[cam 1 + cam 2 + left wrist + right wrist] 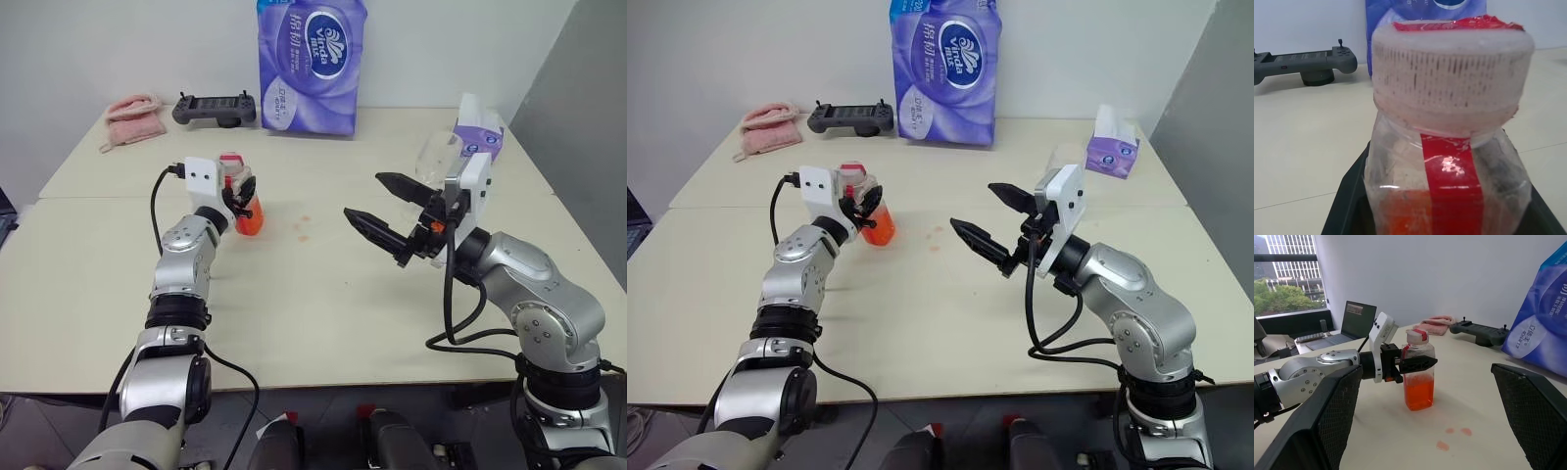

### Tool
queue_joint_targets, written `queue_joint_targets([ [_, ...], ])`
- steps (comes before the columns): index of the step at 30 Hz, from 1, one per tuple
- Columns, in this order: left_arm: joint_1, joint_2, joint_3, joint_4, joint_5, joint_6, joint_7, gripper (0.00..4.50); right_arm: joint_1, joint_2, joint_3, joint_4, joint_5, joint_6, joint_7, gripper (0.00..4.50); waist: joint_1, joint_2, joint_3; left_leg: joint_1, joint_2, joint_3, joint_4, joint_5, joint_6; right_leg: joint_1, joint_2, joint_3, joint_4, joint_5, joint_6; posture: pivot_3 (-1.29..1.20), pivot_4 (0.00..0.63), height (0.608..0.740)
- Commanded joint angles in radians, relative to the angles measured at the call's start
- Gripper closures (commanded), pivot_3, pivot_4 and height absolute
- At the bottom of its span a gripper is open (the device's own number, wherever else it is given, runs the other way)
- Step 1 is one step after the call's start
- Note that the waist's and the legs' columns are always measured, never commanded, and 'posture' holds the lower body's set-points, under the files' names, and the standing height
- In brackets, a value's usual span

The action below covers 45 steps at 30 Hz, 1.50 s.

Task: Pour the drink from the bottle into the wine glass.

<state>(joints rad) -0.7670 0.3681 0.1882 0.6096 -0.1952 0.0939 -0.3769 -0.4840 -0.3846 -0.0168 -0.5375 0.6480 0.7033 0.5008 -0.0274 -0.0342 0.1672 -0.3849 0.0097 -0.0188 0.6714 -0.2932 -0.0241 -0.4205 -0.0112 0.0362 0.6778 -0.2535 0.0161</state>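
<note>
The bottle (247, 210) stands upright on the table (323, 294), left of centre. It is clear plastic with a pale cap (1449, 83) and a red label strip. The drink (1419, 392), orange-red, fills its lower part. My left gripper (242, 195) is shut on the bottle just below the cap, with one finger (1418, 364) across its front. My right gripper (364, 196) hovers open above the table to the right of the bottle, holding nothing. The wine glass (1064, 157) stands behind the right gripper, and its stem is hidden.
A tall purple tissue pack (312, 64) stands at the back, with a black controller (216, 108) and a pink cloth (132, 119) to its left. A purple tissue box (1114, 147) sits back right. Orange-red spots (304, 227) mark the table between the grippers.
</note>
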Motion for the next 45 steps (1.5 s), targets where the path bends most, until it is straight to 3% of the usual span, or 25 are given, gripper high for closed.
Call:
queue_joint_targets([
  [1,-0.028,0.017,0.008,-0.027,0.008,-0.026,0.014,2.76,-0.022,-0.001,-0.009,-0.006,-0.001,-0.030,0.003,0.00,0.000,0.000,0.000,0.000,0.000,0.000,0.000,0.000,0.000,0.000,0.000,0.000,0.000,0.000,0.000,0.00,0.150,0.740],
  [24,-0.035,0.026,-0.002,-0.049,0.025,-0.009,0.020,2.76,-0.059,0.007,-0.003,0.020,-0.009,-0.031,-0.024,0.00,0.000,0.000,0.000,0.000,0.000,0.000,0.000,0.000,0.000,0.000,0.000,0.000,0.000,0.000,0.000,0.00,0.150,0.740],
  [31,-0.025,0.077,-0.098,-0.323,-0.063,0.185,-0.244,2.76,-0.190,0.036,0.043,0.093,-0.070,0.049,-0.134,0.00,-0.002,0.000,0.001,-0.004,0.000,-0.001,0.002,0.001,-0.001,-0.002,0.000,-0.001,0.001,0.000,0.000,0.00,0.150,0.740],
  [36,-0.005,0.077,-0.201,-0.530,-0.188,0.293,-0.489,2.76,-0.282,0.128,0.082,0.133,-0.079,0.082,-0.183,0.00,-0.003,0.001,0.002,-0.008,0.000,-0.003,0.006,0.001,-0.001,-0.004,-0.001,-0.002,0.002,0.000,0.000,0.00,0.150,0.740],
  [45,0.032,0.062,-0.235,-0.590,-0.263,0.370,-0.603,2.76,-0.276,0.200,0.128,0.147,-0.156,0.080,-0.232,0.00,-0.004,0.002,0.002,-0.008,0.000,-0.004,0.006,0.000,0.000,-0.004,0.000,-0.003,0.002,0.000,0.000,0.00,0.150,0.740],
])
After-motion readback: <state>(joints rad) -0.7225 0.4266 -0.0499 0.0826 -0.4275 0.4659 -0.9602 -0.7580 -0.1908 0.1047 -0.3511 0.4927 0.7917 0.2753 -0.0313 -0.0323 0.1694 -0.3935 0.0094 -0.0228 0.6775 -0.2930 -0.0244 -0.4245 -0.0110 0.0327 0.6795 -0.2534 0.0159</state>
